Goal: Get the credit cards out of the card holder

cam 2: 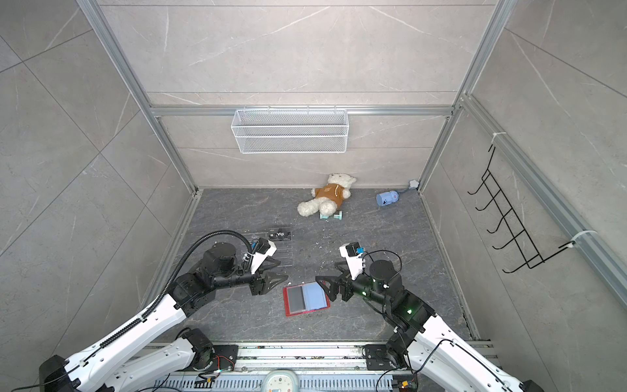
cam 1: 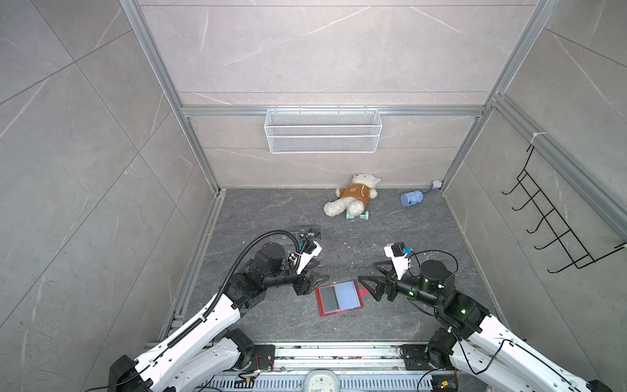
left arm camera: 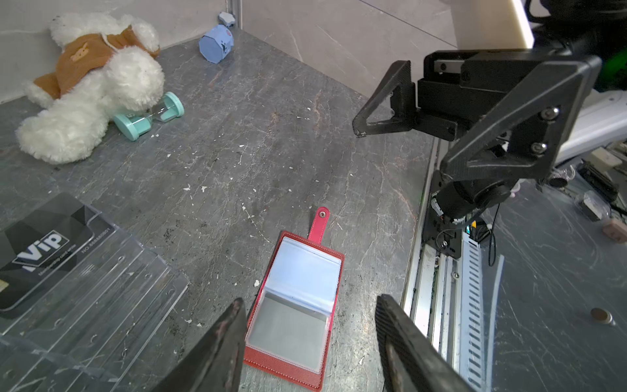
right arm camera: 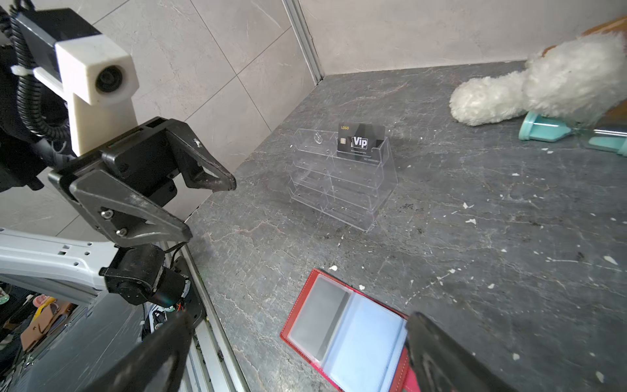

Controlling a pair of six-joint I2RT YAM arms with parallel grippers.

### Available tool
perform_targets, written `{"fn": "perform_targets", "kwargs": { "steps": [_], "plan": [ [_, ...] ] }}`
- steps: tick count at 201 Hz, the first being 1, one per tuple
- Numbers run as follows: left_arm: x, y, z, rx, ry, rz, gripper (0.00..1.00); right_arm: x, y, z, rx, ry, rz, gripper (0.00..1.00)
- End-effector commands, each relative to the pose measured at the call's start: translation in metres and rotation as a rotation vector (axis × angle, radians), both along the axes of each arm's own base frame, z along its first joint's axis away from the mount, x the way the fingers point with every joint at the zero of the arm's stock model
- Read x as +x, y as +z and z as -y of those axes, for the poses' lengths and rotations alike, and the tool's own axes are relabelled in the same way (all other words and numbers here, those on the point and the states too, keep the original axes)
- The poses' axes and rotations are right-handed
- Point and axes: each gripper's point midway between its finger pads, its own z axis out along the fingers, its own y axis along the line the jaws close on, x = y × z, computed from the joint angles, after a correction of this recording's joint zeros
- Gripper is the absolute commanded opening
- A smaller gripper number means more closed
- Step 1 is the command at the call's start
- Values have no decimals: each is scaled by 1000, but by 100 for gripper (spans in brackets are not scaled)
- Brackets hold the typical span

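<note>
The card holder (cam 1: pixel 339 297) (cam 2: pixel 306 298) lies open and flat on the dark table, red, with pale blue sleeves (left arm camera: pixel 305 268) and its snap tab (left arm camera: pixel 319 222) pointing towards the right arm. A grey credit card (left arm camera: pixel 288 332) (right arm camera: pixel 317 319) shows inside the sleeve on the left-arm side. A black "Vip" credit card (cam 1: pixel 310 234) (right arm camera: pixel 361 141) stands in the top tier of a clear acrylic rack (right arm camera: pixel 342 183). My left gripper (cam 1: pixel 325 270) (left arm camera: pixel 310 300) hangs open well above the holder's left end, holding nothing. My right gripper (cam 1: pixel 367 273) (right arm camera: pixel 298 317) is wide open well above the holder's right end, also holding nothing.
A white plush bear (cam 1: pixel 353 198) lies at the back with a teal hourglass (cam 1: pixel 357 215) against it. A blue cup (cam 1: pixel 411 198) lies in the back right corner. A white wire basket (cam 1: pixel 322 130) hangs on the back wall and a black hook rack (cam 1: pixel 549 217) on the right wall.
</note>
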Motion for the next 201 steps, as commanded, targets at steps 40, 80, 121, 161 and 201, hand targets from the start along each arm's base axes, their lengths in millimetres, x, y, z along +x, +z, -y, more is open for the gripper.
{"fn": "perform_targets", "kwargs": {
  "steps": [40, 80, 121, 161, 201],
  "plan": [
    [15, 0, 0, -82, 167, -181, 65, 3, -9, 4, -9, -34, -27, 100],
    [21, -17, 3, -96, 264, -376, 65, 4, -10, 5, -11, -45, -33, 100],
    [23, -29, 1, -142, 368, -547, 64, 4, -14, 8, -19, -60, -44, 100],
    [18, -58, -2, -195, 475, -754, 64, 9, -25, 14, -33, -110, -69, 100],
    [12, -87, -7, -193, 554, -899, 62, 10, -30, 12, -21, -112, -88, 100]
  ]
}}
